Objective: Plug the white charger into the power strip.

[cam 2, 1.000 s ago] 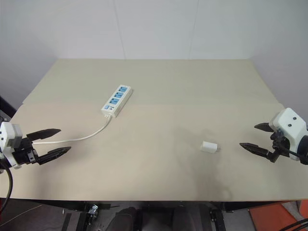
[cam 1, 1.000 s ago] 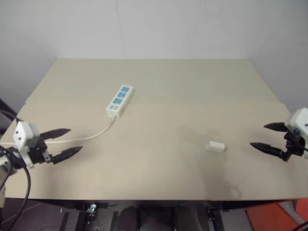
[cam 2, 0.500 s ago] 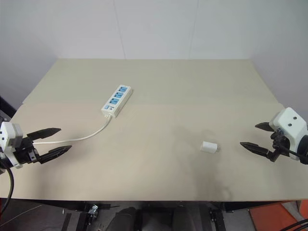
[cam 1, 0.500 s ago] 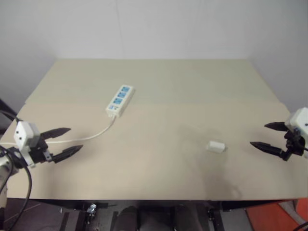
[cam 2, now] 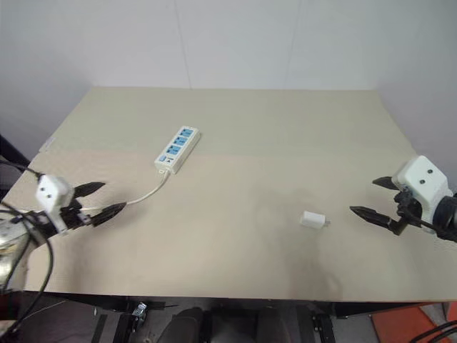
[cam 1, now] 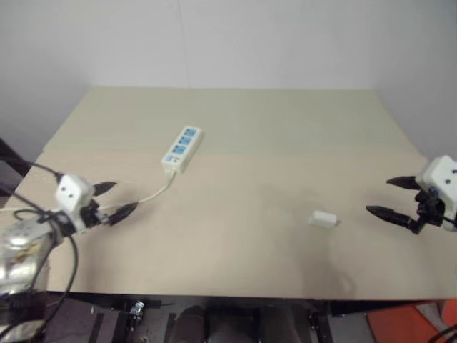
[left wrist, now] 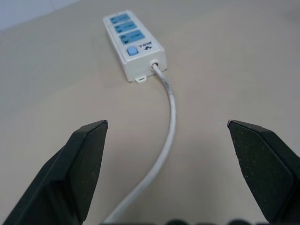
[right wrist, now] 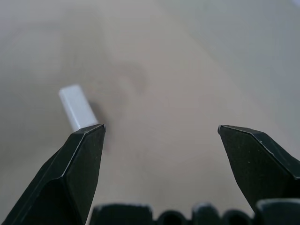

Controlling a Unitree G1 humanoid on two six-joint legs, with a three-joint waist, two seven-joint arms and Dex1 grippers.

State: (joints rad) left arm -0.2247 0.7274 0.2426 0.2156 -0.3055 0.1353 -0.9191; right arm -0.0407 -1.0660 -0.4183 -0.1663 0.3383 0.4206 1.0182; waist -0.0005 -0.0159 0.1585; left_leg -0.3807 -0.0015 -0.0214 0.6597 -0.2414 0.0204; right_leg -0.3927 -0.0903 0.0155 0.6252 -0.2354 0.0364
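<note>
Both grippers, left (cam 2: 100, 201) and right (cam 2: 370, 198), gape empty; white charger (cam 2: 312, 220) lies unplugged from power strip (cam 2: 178, 148).

One beige table (cam 2: 285, 128) is holding one white power strip (cam 2: 177, 148) showing three blue socket faces, one thin white cord (cam 2: 146, 194), and one small white charger (cam 2: 312, 220); two black-fingered grippers are hovering, left (cam 2: 98, 201) and right (cam 2: 377, 198)
</note>
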